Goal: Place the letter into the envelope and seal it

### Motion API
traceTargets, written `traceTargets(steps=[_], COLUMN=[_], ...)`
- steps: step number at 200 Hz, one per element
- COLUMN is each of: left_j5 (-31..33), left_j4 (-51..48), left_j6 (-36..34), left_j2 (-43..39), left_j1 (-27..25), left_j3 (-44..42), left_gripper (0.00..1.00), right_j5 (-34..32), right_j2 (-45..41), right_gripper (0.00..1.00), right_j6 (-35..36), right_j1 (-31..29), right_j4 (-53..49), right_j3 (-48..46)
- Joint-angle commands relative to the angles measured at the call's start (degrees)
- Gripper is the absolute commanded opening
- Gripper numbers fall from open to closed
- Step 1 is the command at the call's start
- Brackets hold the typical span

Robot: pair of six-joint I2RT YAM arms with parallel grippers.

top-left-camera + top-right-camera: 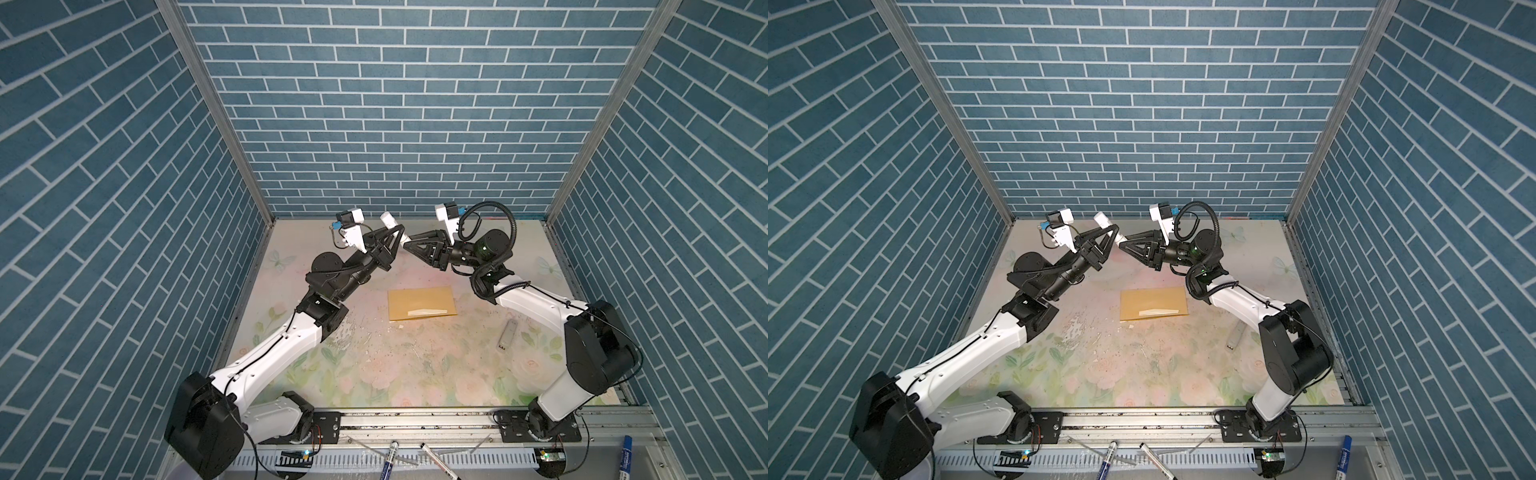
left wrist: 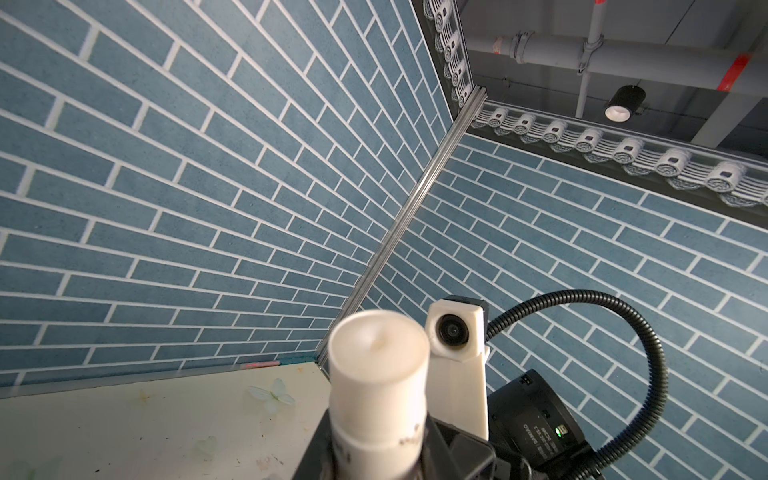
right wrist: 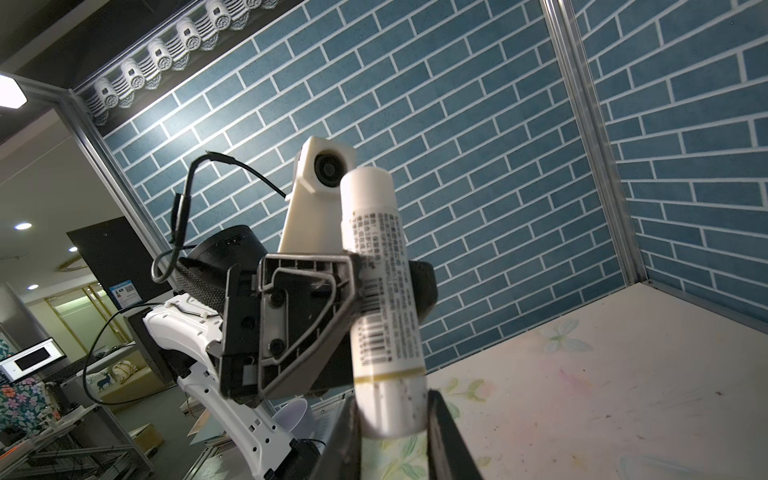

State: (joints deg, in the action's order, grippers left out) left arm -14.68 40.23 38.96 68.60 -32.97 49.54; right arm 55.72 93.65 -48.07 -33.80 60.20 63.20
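Note:
The golden-tan envelope (image 1: 422,303) (image 1: 1152,303) lies flat on the table's middle, with a pale strip (image 1: 428,312) across its near part. The letter is out of view. High above the back of the table, both grippers hold one white glue stick (image 1: 388,219) (image 1: 1102,219) (image 2: 378,374) (image 3: 382,291). My left gripper (image 1: 397,232) (image 1: 1113,232) (image 2: 374,457) is shut around its printed body. My right gripper (image 1: 409,243) (image 1: 1123,243) (image 3: 392,419) is shut on the end section below the yellow band. Both grippers are well clear of the envelope.
A flat grey stick-like object (image 1: 508,334) (image 1: 1235,334) lies on the table at the right, near my right arm. Wet-looking smears and crumbs (image 1: 349,328) sit left of the envelope. Markers (image 1: 388,459) lie on the front rail. Blue brick walls close in three sides.

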Motion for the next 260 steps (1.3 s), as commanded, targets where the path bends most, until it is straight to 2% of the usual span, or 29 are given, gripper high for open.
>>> traceTargets(steps=[1,21,37,50,67,106,163,225,260], left_j5=[0.88,3.89,5.37,6.00,6.39,6.45,6.24,5.71,5.47], left_j4=[-5.47,-5.14,-4.07,-3.40,-3.16,-2.35,-2.25,-2.35,-2.40], left_j6=[2.17,7.02,10.37,12.16,13.40,15.22,15.61,15.61,15.70], left_j2=[0.75,0.95,0.77,0.63,0.52,0.54,1.00,1.10,1.20], left_j1=[-0.57,-0.52,-0.54,-0.43,-0.47,-0.47,-0.43,-0.43,-0.50], left_j3=[-0.42,-0.45,-0.58,-0.52,-0.33,-0.41,-0.15,0.21,0.45], left_gripper=[0.00,0.00,0.00,0.00,0.00,0.00,0.00,0.00,0.00], right_j5=[-4.89,-10.93,-20.30,-27.21,-33.35,-42.13,-49.48,-54.39,-54.23], right_j2=[-4.16,-9.32,-13.82,-16.34,-17.70,-17.14,-14.31,-12.00,-11.78], right_gripper=[0.25,0.43,0.61,0.75,0.77,0.69,0.56,0.46,0.37], right_j6=[3.33,19.66,35.80,47.02,55.83,69.29,77.58,78.86,78.51], right_j1=[-0.01,-1.57,-4.25,-6.76,-9.15,-13.72,-16.89,-17.64,-17.81], right_j4=[1.65,-8.03,-16.56,-18.38,-16.07,-13.20,-10.07,-10.35,-10.16], right_j3=[2.10,-1.25,-4.18,-6.93,-9.87,-12.13,-12.23,-9.85,-9.30])
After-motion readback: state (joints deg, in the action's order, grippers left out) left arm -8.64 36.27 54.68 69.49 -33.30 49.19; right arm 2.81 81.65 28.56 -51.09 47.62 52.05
